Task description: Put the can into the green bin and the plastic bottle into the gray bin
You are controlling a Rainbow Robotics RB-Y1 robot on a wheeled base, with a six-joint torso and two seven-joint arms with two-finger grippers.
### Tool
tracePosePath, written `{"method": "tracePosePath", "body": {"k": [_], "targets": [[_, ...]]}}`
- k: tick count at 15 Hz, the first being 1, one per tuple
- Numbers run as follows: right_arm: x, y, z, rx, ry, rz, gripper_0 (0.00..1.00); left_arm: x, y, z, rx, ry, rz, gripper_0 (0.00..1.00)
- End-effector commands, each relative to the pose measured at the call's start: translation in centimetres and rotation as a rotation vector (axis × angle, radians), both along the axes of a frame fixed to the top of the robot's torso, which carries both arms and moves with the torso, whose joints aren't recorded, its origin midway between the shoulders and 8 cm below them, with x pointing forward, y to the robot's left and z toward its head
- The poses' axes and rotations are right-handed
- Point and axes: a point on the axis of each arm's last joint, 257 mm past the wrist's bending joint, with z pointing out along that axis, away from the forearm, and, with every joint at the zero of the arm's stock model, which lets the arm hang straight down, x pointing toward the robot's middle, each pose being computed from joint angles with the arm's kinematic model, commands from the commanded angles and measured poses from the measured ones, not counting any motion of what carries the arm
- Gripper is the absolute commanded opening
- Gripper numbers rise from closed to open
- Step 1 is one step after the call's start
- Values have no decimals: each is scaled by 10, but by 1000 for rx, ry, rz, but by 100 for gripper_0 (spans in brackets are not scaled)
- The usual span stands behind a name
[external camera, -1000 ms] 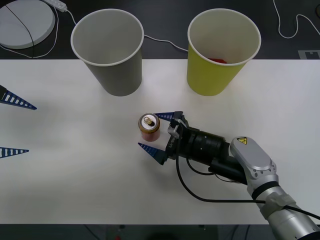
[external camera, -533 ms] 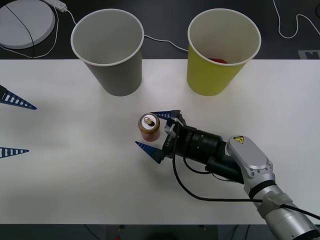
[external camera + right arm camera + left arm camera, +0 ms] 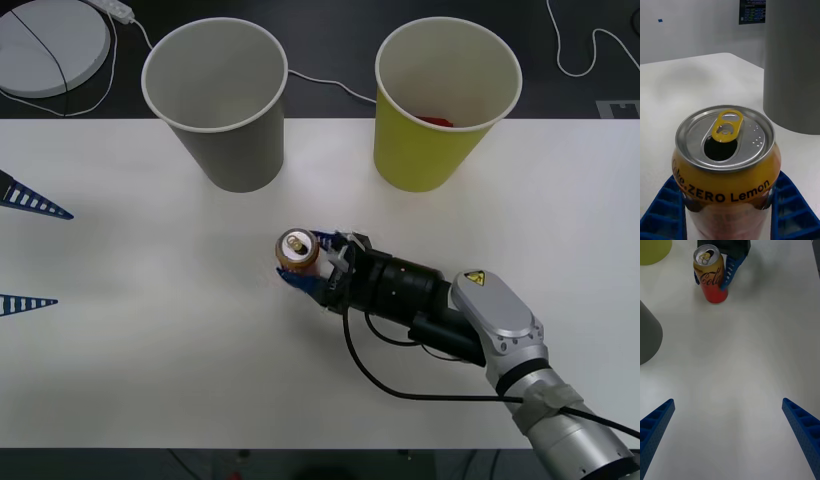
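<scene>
Blue ribbed fingers of the right pincer [image 3: 303, 264] are clamped low on the Coke Zero Lemon can [image 3: 298, 252], upright mid-worktop [image 3: 150, 350]. It's opened, so tilting it toward the green bin [image 3: 447, 100] could spill; left pincer [image 3: 25, 250] idles wide

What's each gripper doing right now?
Left gripper: open, holding nothing, at the table's left edge.
Right gripper: shut on the can, which stands on the table.
</scene>
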Motion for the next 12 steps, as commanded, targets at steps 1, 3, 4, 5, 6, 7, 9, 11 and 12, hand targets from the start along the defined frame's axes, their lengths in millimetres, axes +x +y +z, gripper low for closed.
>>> {"method": "tracePosePath", "body": {"k": [1, 3, 4, 5, 6, 7, 9, 11, 12], "targets": [[0, 3, 2, -1, -1, 8, 0, 0, 0, 0, 0, 0, 0, 100], [0, 1, 3, -7, -1, 19, 0, 0, 0, 0, 0, 0, 0, 100], [0, -2, 4, -16, -4, 29, 0, 0, 0, 0, 0, 0, 0, 100], [0, -7, 5, -23, -8, 36, 0, 0, 0, 0, 0, 0, 0, 100], [-2, -12, 8, -30, -14, 48, 0, 0, 0, 0, 0, 0, 0, 100], [-4, -18, 11, -33, -4, 60, 0, 0, 0, 0, 0, 0, 0, 100], [-12, -27, 14, -70, 9, 75, 0, 0, 0, 0, 0, 0, 0, 100], [-24, -42, 21, -111, 36, 62, 0, 0, 0, 0, 0, 0, 0, 100], [-30, -51, 24, -140, 50, 51, 0, 0, 0, 0, 0, 0, 0, 100]]}}
